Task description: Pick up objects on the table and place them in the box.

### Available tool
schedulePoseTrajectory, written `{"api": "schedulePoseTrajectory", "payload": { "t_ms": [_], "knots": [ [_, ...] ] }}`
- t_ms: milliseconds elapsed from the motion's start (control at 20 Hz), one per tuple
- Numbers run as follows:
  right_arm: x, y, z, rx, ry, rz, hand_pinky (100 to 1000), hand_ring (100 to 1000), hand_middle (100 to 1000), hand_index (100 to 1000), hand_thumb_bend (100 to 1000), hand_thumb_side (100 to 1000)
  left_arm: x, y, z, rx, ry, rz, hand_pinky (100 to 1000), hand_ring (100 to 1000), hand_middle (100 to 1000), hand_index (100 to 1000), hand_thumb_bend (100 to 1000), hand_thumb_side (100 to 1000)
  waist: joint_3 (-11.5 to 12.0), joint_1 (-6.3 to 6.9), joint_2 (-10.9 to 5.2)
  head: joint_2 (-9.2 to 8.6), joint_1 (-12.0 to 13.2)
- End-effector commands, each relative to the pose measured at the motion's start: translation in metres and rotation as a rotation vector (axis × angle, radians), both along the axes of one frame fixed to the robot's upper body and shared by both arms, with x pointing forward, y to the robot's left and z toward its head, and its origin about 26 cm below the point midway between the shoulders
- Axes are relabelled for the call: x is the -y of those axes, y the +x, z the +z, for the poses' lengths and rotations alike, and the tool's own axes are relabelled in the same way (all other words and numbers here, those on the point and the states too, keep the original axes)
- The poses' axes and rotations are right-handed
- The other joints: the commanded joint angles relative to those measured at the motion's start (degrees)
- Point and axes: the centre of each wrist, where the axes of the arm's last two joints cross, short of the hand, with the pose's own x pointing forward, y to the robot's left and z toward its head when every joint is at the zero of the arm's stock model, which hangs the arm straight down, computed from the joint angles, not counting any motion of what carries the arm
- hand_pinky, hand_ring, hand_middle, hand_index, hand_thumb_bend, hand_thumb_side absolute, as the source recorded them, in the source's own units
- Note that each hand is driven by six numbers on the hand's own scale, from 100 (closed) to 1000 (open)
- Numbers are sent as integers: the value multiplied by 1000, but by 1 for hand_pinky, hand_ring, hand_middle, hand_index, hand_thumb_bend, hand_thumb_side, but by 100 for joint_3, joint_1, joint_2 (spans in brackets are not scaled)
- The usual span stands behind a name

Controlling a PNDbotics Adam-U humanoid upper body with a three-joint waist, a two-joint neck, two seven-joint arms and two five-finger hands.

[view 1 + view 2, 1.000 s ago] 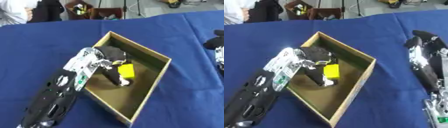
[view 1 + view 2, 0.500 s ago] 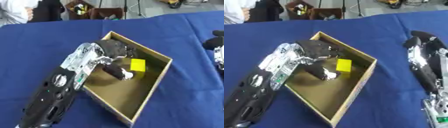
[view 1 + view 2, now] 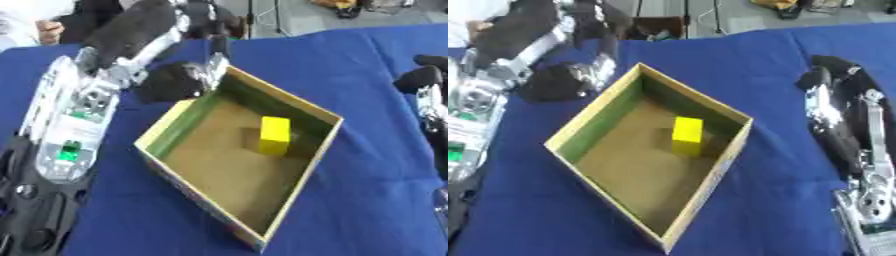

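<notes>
- Yellow block [image 3: 274, 134] seen upright on the brown floor of the open box [image 3: 182, 119], right of centre in the frame, nothing touching it; box set cornerwise on the blue surface [image 3: 376, 165].
- Left hand [image 3: 179, 80] placed at upper left, just outside the box's far left wall, holding nothing; fingers blurred, cannot tell whether spread or curled.
- Right hand [image 3: 839, 112] held up at the right edge over the cloth, well apart from the box; fingers straight and relaxed, gripping nothing.

Blue cloth over my table [image 3: 754, 65], grey floor [image 3: 297, 17] past its far edge, thin dark stand legs [image 3: 265, 20] there, yellow clutter [image 3: 776, 4] beyond.
</notes>
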Motion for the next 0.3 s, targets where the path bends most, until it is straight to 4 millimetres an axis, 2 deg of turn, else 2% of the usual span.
{"api": "schedulePoseTrajectory", "payload": {
  "t_ms": [50, 300],
  "knots": [
    [2, -1, 6, 24, 3, -6, 700, 625, 563, 754, 100, 559, -27, -25, 14, -4, -321, -108, 305, 517, 534, 761, 100, 865, 33, -42, -139, 44, -18],
    [4, -1, 7, 33, 9, -16, 699, 624, 563, 753, 100, 558, -50, -28, -6, -18, -610, -263, 294, 496, 520, 747, 100, 932, 91, -109, -102, 45, 15]
  ]
}}
